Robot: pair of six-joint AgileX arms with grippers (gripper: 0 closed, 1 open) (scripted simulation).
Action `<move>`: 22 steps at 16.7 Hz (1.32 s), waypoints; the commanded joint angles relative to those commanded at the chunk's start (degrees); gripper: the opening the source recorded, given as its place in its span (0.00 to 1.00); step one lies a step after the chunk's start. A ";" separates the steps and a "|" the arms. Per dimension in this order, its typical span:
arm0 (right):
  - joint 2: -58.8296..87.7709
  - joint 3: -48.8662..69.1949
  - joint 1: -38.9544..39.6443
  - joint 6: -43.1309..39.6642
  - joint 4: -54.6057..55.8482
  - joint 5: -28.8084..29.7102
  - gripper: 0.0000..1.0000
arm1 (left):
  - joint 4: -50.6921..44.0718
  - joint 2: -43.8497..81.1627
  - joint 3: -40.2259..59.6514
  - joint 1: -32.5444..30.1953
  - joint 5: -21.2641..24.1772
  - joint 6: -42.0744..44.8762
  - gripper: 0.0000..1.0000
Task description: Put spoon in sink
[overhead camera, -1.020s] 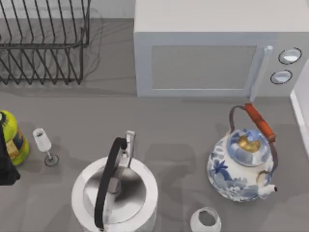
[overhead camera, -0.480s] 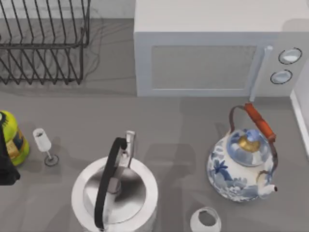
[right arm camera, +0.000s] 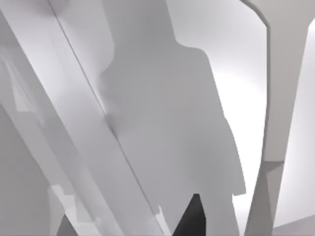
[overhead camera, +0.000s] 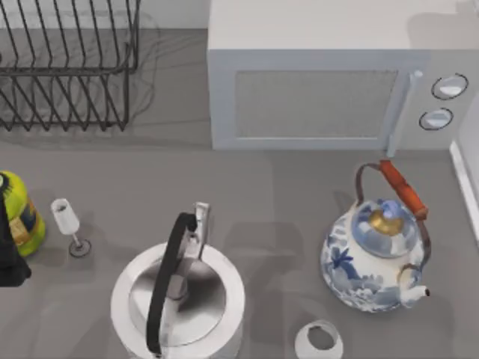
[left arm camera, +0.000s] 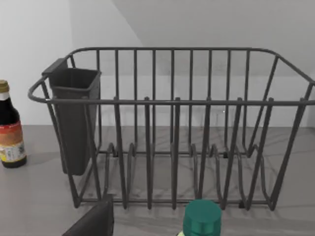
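Top view: the counter carries a wire dish rack (overhead camera: 67, 67) at the far left, a microwave (overhead camera: 329, 93) at the far right, a blue-and-white teapot (overhead camera: 378, 258) near right, a steel kettle (overhead camera: 178, 299) near the middle, a small wine glass (overhead camera: 69, 224) and a yellow-green bottle (overhead camera: 21, 213) at the left edge. Where the spoon lies I cannot tell, nor the sink, so how it sits relative to either claw cannot be judged. A dark bulk at the left edge, touching the bottle, looks like the left arm (overhead camera: 9, 258). In the left wrist view a dark corner that may be the left claw (left arm camera: 93, 221) sits just beside the bottle's green cap, facing the rack, with a sauce bottle (left arm camera: 10, 128) further left. Whether it is apart or together I cannot tell. The right wrist view looks closely at pale panels, with a dark wedge that may be the right claw (right arm camera: 193, 216), its state also unclear. The main risk, as I judge it, is a blind sweep. The left arm could tip the bottle or the slender glass, and the right arm, so near those panels, could strike one.
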 joint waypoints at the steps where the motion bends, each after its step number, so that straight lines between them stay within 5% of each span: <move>1: 0.08 0.14 0.04 0.04 -0.02 0.01 0.00 | 0.00 0.00 0.00 0.00 0.00 0.00 1.00; 7: -0.47 -0.92 -0.26 0.12 0.96 -0.11 0.00 | 0.00 0.00 0.00 0.00 0.00 0.00 1.00; 16: -7.60 -24.61 0.08 0.02 16.35 -0.18 0.00 | 0.00 0.00 0.00 0.00 0.00 0.00 1.00; 22: -8.46 -26.91 0.09 0.04 18.40 -0.11 0.00 | 0.00 0.00 0.00 0.00 0.00 0.00 1.00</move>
